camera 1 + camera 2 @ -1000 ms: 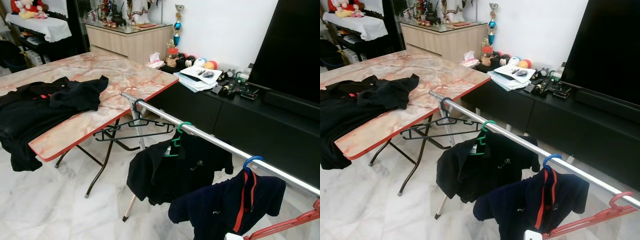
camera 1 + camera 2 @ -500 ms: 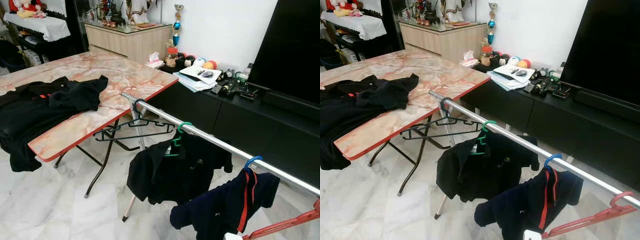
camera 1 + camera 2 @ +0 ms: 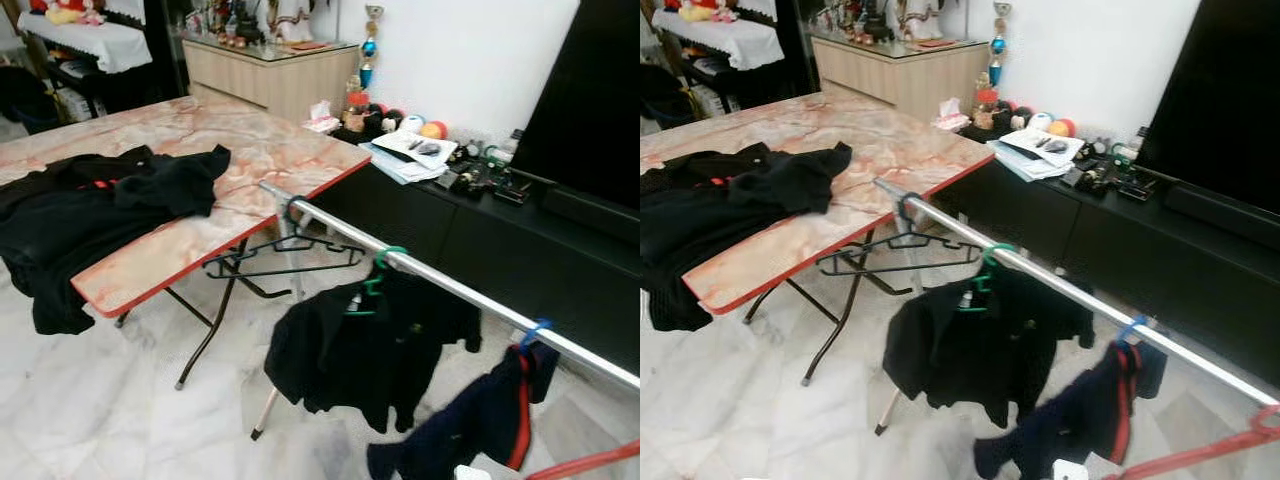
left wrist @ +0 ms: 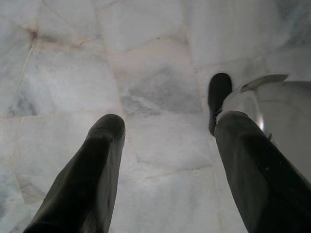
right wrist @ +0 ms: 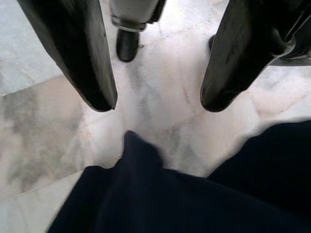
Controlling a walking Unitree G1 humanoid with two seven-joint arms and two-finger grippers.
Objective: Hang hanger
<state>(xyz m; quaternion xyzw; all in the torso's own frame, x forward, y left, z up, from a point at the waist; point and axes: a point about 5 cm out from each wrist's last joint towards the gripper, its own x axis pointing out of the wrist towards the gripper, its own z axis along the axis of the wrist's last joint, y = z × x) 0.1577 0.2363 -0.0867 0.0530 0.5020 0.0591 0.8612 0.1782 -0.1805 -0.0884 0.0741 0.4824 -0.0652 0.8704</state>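
Below my right hand (image 5: 158, 104), fingers spread and empty, the navy shirt (image 3: 470, 425) swings crookedly from its blue hanger (image 3: 535, 332) on the rail (image 3: 450, 289). I judge it hung, so I'd let it settle and back away slowly. My left hand (image 4: 167, 145) hangs spread over bare floor (image 4: 146, 73).

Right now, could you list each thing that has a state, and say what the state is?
Left gripper: open, empty, above floor.
Right gripper: open, empty.
Black hanger: on rail, bare.
Green hanger: on rail, carrying black shirt.
Blue hanger: on rail, navy shirt hanging crooked.
Black clothes: heaped on table.

Left claw (image 4: 167, 128), right claw (image 5: 158, 104): fingers apart, downward.
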